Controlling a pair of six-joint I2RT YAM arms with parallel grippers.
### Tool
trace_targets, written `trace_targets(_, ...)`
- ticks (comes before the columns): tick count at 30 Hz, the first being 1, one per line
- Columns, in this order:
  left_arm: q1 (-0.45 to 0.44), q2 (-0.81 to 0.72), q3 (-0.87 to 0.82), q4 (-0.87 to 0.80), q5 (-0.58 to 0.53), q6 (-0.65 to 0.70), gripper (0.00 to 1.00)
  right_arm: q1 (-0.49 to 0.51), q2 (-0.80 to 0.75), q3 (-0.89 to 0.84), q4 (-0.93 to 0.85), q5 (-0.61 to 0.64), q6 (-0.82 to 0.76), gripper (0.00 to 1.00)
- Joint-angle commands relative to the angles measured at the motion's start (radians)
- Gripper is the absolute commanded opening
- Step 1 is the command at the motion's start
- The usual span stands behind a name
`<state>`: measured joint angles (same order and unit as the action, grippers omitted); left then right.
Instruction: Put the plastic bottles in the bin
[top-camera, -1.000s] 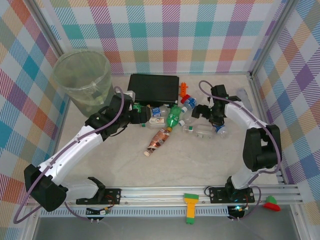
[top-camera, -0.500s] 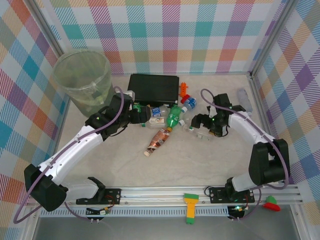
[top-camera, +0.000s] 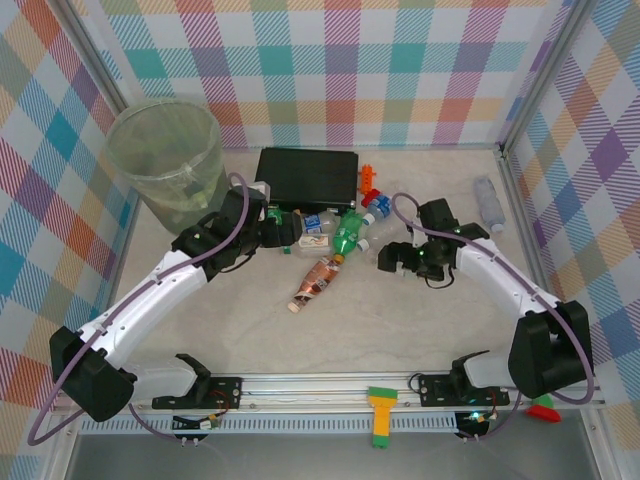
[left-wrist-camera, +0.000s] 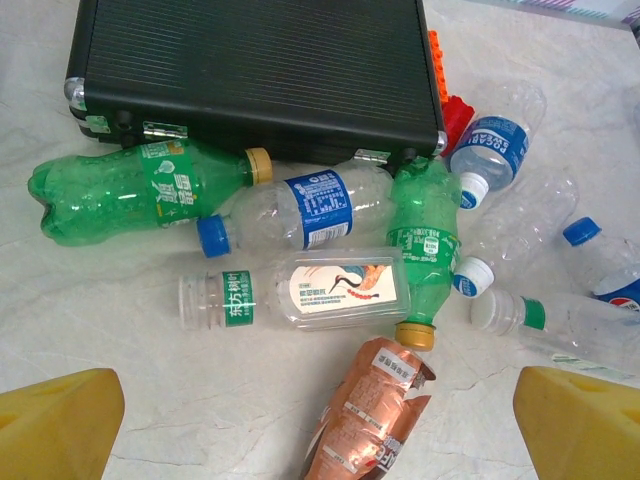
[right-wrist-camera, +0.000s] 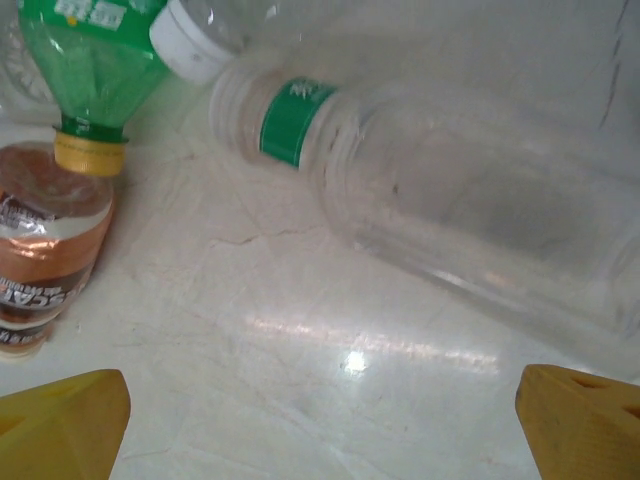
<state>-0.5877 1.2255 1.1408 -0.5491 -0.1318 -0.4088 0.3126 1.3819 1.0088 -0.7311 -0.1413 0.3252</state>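
The left gripper (top-camera: 284, 229) is being held wide open over the bottles (top-camera: 335, 238), with nothing being gripped. In the left wrist view its yellow fingers (left-wrist-camera: 60, 420) are being shown either side of the brown bottle (left-wrist-camera: 370, 420). The right gripper (top-camera: 392, 258) is likewise being held wide open and empty, just beside a clear bottle (right-wrist-camera: 450, 200) with a green band. The bottles are being seen heaped on the table (top-camera: 400, 330) against the case (top-camera: 307, 175), with one (top-camera: 488, 203) lying well apart at the right. The bin (top-camera: 180, 200) is being seen upright at far left.
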Motion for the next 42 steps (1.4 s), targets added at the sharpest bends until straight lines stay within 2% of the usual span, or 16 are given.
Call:
trace_targets(1,-0.004,-0.037,-0.012,-0.014,0.009,-0.020,1.00,-0.016,0.085,0.087,0.052,0.054,-0.065,0.99)
trace_targets(7,-0.004,-0.091,-0.028,-0.047,-0.017,-0.015,1.00,-0.042,0.271,0.228,0.035,0.031,-0.119,0.99)
trace_targets(11,-0.004,-0.123,-0.040,-0.065,-0.036,-0.013,1.00,-0.046,0.328,0.237,0.023,0.013,-0.136,0.99)
trace_targets(14,-0.004,-0.136,-0.048,-0.068,-0.046,-0.010,1.00,-0.046,0.322,0.202,0.013,-0.021,-0.143,0.99)
trace_targets(19,-0.004,-0.130,-0.055,-0.058,-0.054,-0.004,0.99,-0.042,0.222,0.114,0.014,-0.097,-0.108,0.99)
trace_targets(23,-0.004,-0.101,-0.043,-0.039,-0.046,-0.002,1.00,-0.021,0.162,0.054,0.003,-0.104,-0.085,0.99)
trace_targets(30,-0.004,-0.067,-0.013,-0.012,-0.005,-0.016,0.99,0.055,0.088,-0.053,0.009,-0.025,-0.054,0.99)
trace_targets(38,-0.004,-0.081,-0.015,-0.005,0.014,-0.042,0.99,0.114,0.113,-0.109,0.039,0.076,-0.063,1.00)
trace_targets(42,-0.004,-0.092,-0.018,-0.017,0.003,-0.056,0.99,0.138,0.141,-0.107,0.043,0.121,-0.027,0.97)
